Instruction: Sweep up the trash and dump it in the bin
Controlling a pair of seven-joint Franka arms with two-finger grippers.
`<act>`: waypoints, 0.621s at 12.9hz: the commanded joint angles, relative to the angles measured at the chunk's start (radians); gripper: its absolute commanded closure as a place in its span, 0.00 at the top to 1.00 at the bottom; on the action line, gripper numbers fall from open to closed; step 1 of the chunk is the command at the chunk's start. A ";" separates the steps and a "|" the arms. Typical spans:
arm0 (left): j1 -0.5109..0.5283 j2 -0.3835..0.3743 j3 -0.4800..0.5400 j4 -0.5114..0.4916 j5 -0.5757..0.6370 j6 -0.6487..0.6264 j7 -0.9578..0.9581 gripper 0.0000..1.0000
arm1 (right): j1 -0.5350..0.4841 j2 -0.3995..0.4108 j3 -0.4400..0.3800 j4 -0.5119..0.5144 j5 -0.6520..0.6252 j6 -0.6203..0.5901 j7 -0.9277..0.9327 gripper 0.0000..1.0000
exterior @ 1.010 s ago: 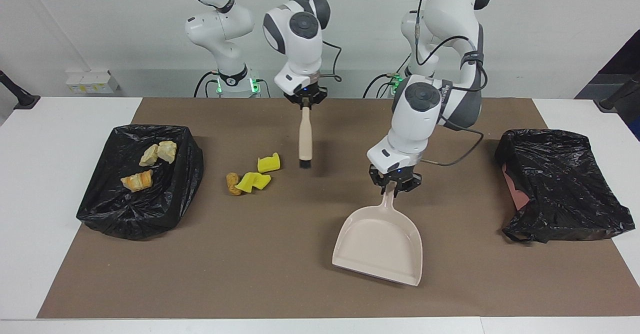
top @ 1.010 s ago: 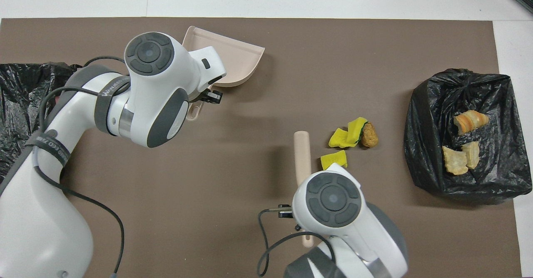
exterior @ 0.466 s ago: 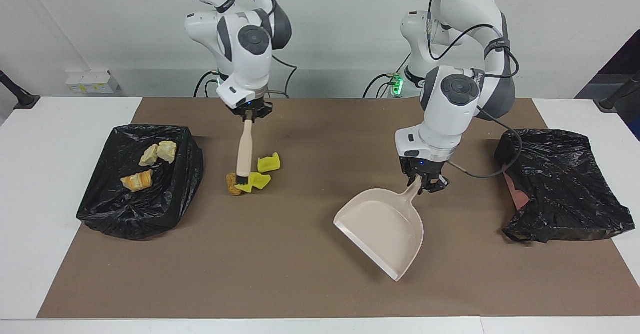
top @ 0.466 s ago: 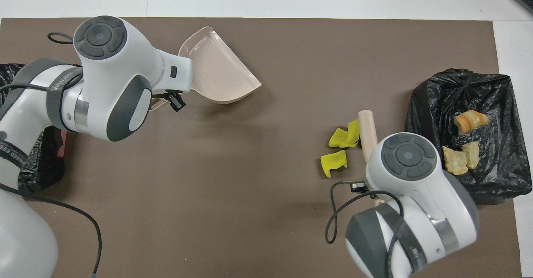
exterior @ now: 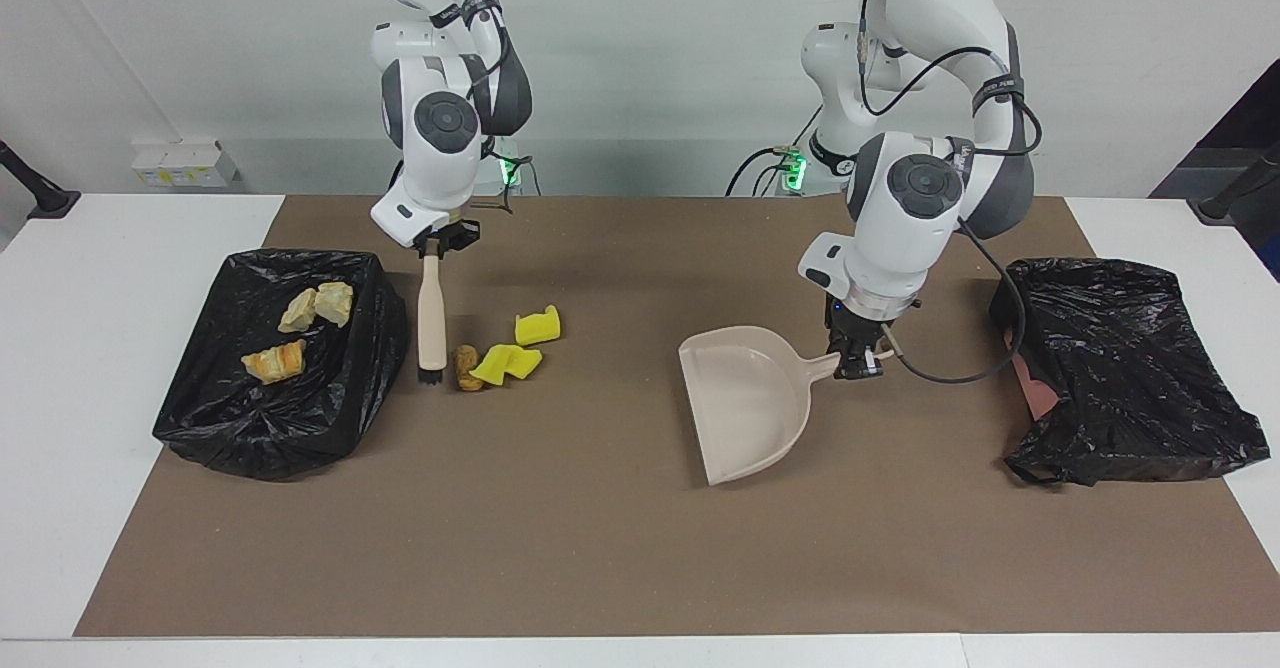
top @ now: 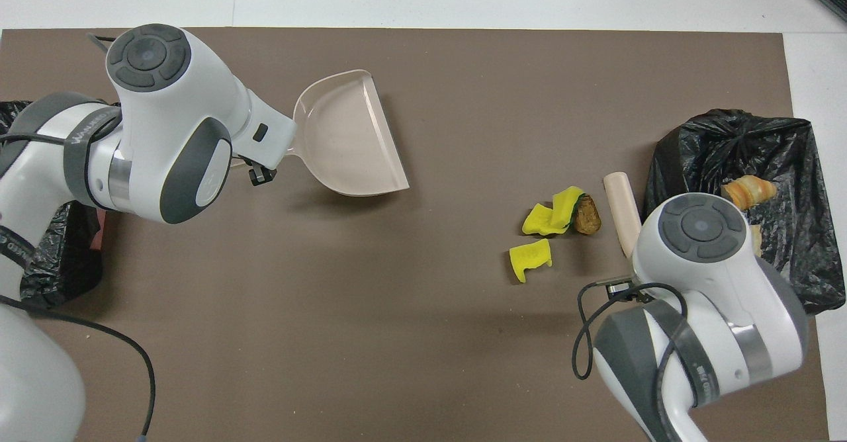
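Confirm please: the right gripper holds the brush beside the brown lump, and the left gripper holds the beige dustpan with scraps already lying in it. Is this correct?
Not quite. The dustpan is empty, as the overhead view shows. The rest holds: the right gripper holds the brush beside the brown lump, and the left gripper holds the dustpan by its handle.
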 commanded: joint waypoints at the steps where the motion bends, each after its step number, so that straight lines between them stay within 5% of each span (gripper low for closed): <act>1: -0.070 -0.099 0.004 -0.139 0.016 0.024 0.003 0.00 | 0.004 -0.005 0.009 -0.046 -0.028 0.028 -0.034 0.00; 8: -0.205 -0.107 -0.003 -0.252 0.014 0.179 -0.197 0.00 | 0.088 0.005 0.009 -0.091 0.235 0.083 -0.037 0.00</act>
